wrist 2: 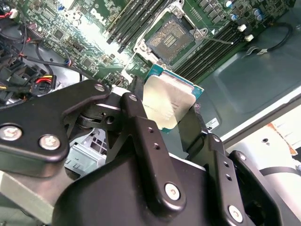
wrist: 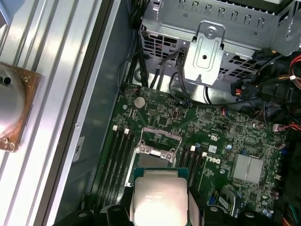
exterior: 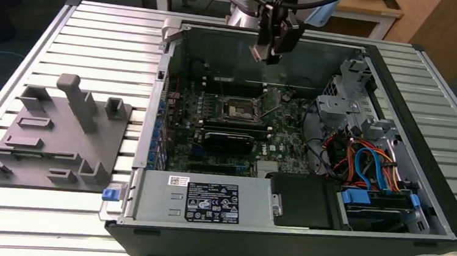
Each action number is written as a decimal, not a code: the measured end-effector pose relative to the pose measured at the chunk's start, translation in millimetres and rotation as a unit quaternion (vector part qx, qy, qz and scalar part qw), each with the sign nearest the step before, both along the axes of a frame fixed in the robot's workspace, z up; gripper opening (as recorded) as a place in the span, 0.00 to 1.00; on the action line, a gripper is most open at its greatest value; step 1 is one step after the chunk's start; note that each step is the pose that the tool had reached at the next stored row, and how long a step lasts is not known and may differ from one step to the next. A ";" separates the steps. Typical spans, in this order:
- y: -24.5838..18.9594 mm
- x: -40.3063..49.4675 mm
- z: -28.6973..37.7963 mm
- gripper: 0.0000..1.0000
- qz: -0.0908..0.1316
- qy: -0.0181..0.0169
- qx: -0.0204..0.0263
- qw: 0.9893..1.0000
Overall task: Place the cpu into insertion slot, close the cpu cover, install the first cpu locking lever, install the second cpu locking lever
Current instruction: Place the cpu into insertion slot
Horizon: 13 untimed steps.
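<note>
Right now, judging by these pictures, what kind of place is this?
Probably a robotics lab bench for computer assembly: an open computer case lies on a slatted metal table, a grey fixture plate sits beside it, and the gripper holds the cpu above the circuit board.

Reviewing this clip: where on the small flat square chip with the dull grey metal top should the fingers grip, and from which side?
Grip the flat square grey-topped chip by two opposite edges, coming from its metal-top side. It is thin and flat, so only the edges give purchase. The gripper holds it that way here.
</note>
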<state>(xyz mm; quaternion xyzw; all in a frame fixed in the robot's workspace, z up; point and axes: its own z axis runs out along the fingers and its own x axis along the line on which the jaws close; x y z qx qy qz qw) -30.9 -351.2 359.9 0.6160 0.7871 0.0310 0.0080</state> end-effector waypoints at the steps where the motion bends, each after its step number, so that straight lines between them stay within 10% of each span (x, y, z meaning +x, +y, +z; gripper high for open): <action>1: 0.0 0.0 -0.6 0.54 -0.002 0.001 0.000 1.000; 13: 0.0 0.0 -8.5 0.54 -0.021 0.007 -0.002 1.000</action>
